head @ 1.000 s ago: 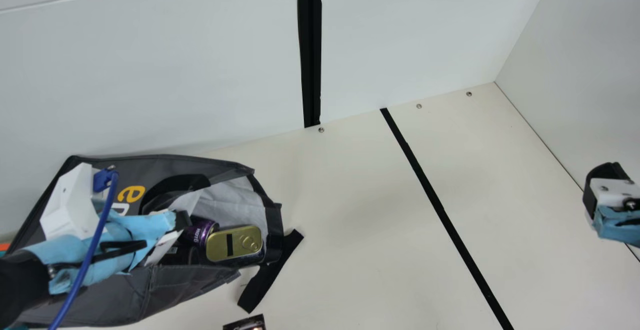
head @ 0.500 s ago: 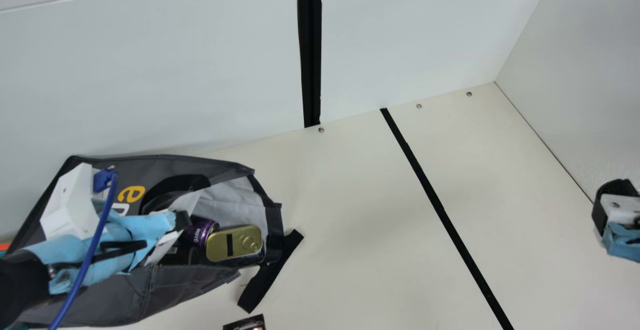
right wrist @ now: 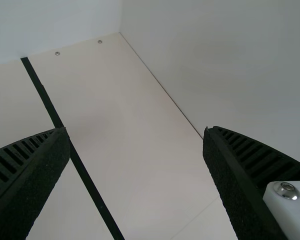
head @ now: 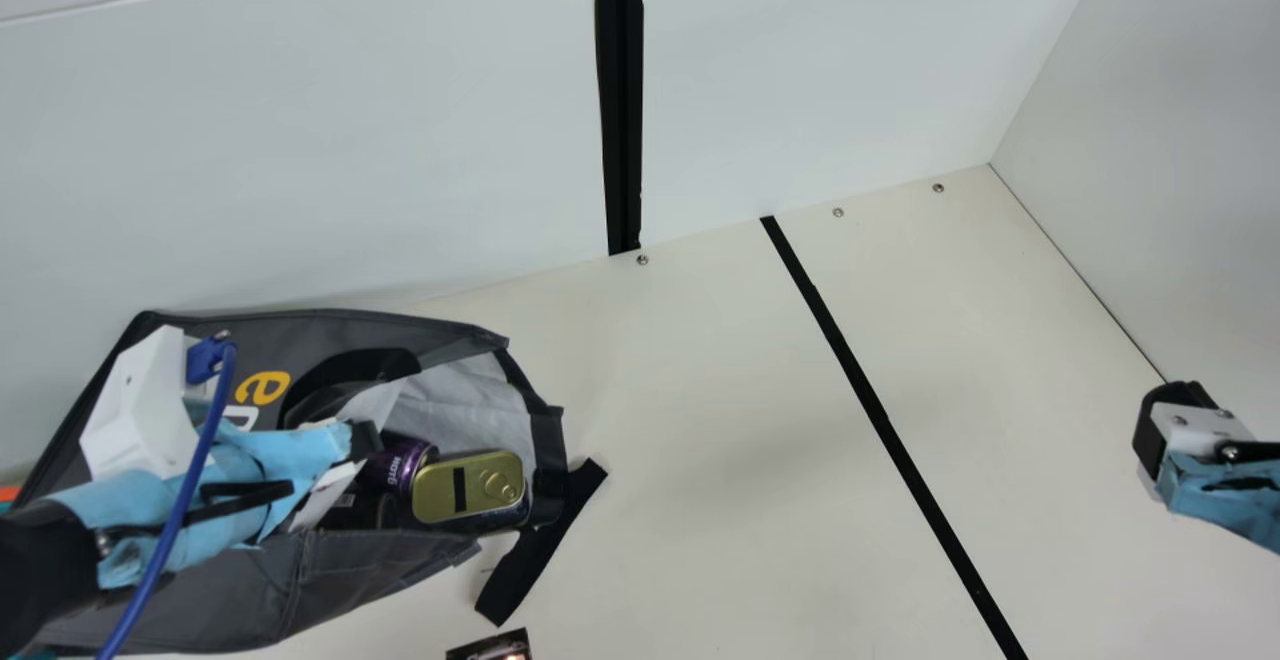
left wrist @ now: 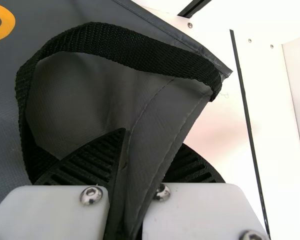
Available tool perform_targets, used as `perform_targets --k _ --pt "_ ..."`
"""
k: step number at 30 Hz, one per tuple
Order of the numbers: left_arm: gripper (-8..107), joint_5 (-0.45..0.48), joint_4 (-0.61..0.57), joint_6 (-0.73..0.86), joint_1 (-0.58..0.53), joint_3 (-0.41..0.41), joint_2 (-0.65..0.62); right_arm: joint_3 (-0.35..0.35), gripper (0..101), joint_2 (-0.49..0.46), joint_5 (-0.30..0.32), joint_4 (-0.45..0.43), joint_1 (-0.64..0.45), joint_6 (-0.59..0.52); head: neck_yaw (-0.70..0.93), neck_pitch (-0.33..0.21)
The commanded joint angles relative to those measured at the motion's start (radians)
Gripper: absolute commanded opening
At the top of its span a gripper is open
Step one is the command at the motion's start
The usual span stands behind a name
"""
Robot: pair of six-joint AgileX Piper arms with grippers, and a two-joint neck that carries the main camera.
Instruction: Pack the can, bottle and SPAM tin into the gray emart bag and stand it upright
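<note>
While some dark item point(head: 490, 647) pokes in at the main view's near edge, too cropped to identify, the gray emart bag point(head: 380, 580) is lying on its side, mouth toward mid-table. That view's also got the purple can point(head: 405, 462) and the gold-lidded SPAM tin point(head: 468, 487) side by side in the opening; can't tell which dark thing might be the bottle. Left arm slants in low over the bag, and the left wrist view gives you the strap loop point(left wrist: 95, 40) plus the left gripper point(head: 352, 455) nearly closed, bag fabric pinched between its fingers point(left wrist: 90, 165). Right gripper point(head: 1150, 445) hangs near the side wall point(head: 1180, 220), fingers point(right wrist: 45, 165) wide apart, holding nothing. Farthest back: white wall point(head: 350, 160).
</note>
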Motion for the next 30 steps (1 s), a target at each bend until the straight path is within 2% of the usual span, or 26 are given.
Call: perform_targets --k 1,16,30 --pt "-8 0.000 0.000 0.000 0.000 0.000 0.000 0.003 95 0.002 0.000 -0.002 0.003 0.006 -0.001 -0.023" --pt "-8 0.000 0.000 0.000 0.000 0.000 0.000 0.025 95 0.021 0.000 -0.017 0.070 0.039 -0.001 -0.023" --pt "-8 0.000 0.000 0.000 0.000 0.000 0.000 0.036 95 0.091 0.000 -0.056 0.259 0.124 -0.001 -0.023"
